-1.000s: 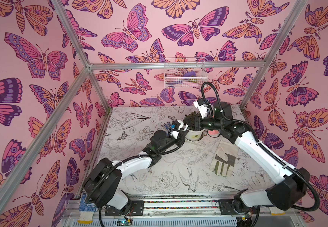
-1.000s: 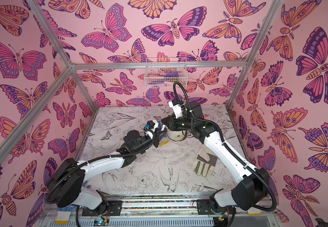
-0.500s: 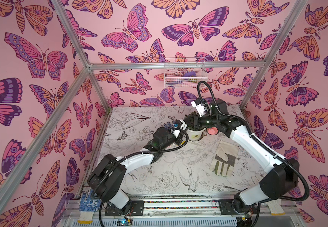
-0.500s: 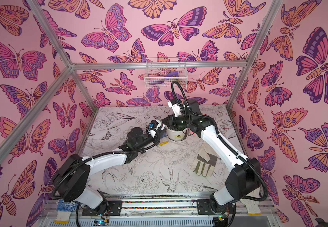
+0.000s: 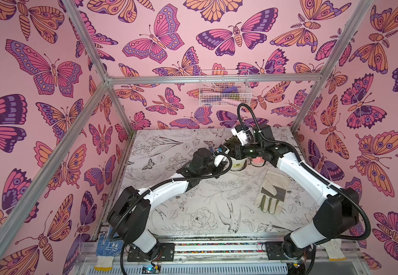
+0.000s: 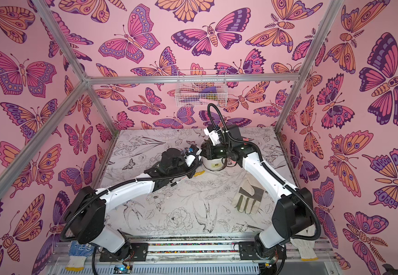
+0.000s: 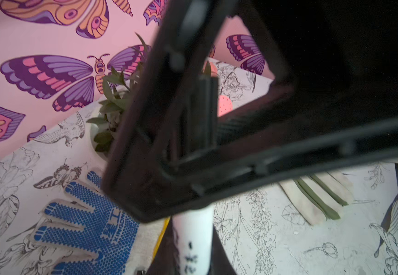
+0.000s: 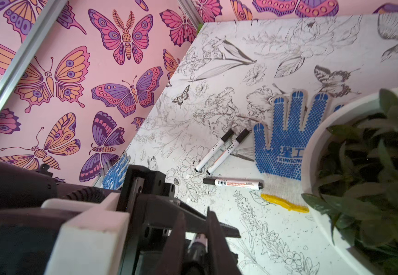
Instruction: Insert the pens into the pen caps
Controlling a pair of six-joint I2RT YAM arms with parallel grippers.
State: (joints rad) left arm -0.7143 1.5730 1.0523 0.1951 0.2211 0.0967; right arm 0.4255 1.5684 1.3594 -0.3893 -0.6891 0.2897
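Observation:
My left gripper [image 7: 193, 240] is shut on a white pen [image 7: 194, 228] with dark print. The pen points into my right gripper [image 8: 195, 235], which is shut on a black pen cap [image 8: 196, 248]. The pen's pale end meets the cap's mouth between the right fingers [image 8: 213, 235]. The left wrist view shows the cap [image 7: 202, 107] through the right gripper's frame. In both top views the left gripper [image 5: 225, 154] [image 6: 196, 152] and right gripper [image 5: 234, 152] [image 6: 206, 152] meet beside the pot. Three capped pens [image 8: 232, 183] lie on the table by a blue glove [image 8: 286, 142].
A white pot [image 5: 237, 165] with a green plant stands right behind the grippers, with a pink round thing [image 5: 258, 160] beside it. A beige work glove [image 5: 271, 192] lies at the right. A wire basket [image 5: 224, 88] hangs on the back wall.
The left gripper has moved right with its pen, closing the gap to the right gripper. The right arm has drawn its elbow in; both grips stay the same.

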